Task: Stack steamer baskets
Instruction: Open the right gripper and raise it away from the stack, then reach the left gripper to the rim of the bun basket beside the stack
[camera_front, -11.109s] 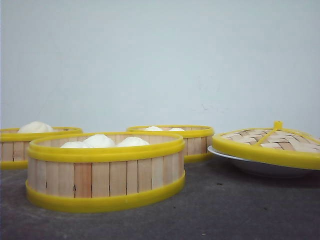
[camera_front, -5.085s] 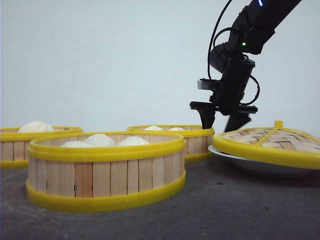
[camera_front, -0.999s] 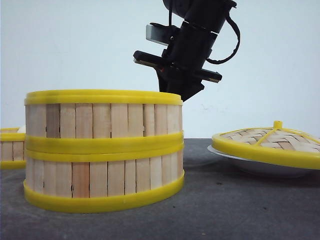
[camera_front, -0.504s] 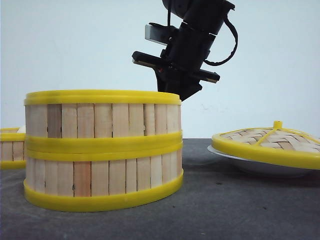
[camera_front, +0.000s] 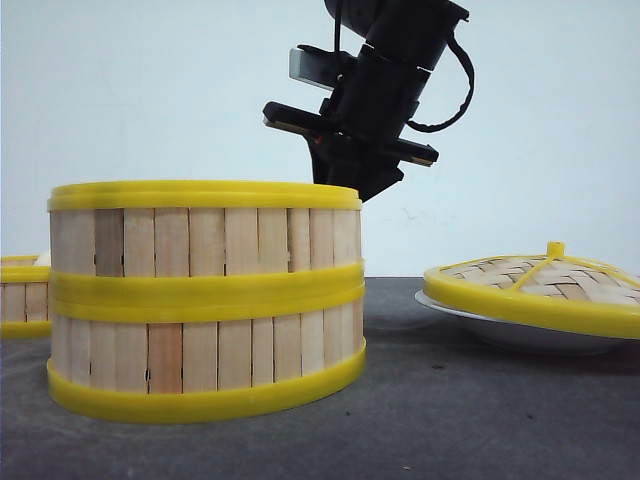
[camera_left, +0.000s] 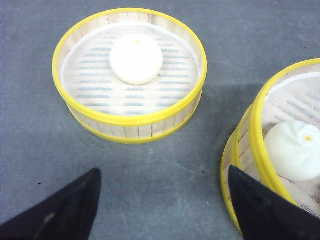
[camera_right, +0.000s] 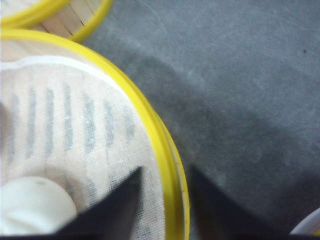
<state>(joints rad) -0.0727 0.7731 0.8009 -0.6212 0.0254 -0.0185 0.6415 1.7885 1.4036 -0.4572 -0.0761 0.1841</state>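
Note:
Two steamer baskets stand stacked at the front left: the upper basket (camera_front: 205, 235) rests squarely on the lower basket (camera_front: 205, 355). My right gripper (camera_front: 365, 190) hangs at the upper basket's far right rim. In the right wrist view its jaws (camera_right: 165, 170) stand open astride that yellow rim (camera_right: 150, 130), one finger inside over the cloth liner, one outside. A third steamer basket (camera_left: 130, 75) holding one bun sits alone on the table. My left gripper (camera_left: 163, 172) is wide open above bare table between that basket and the stack (camera_left: 255, 150), holding nothing.
A domed woven lid (camera_front: 540, 285) lies on a white plate (camera_front: 480, 325) at the right. The single basket shows at the far left edge (camera_front: 20, 290). A white bun (camera_right: 35, 205) lies inside the upper basket. The table is dark grey, with a pale wall behind.
Over the last second my right gripper has barely moved at the upper basket's rim. The stack has not moved. Earlier, all the baskets stood apart on the table.

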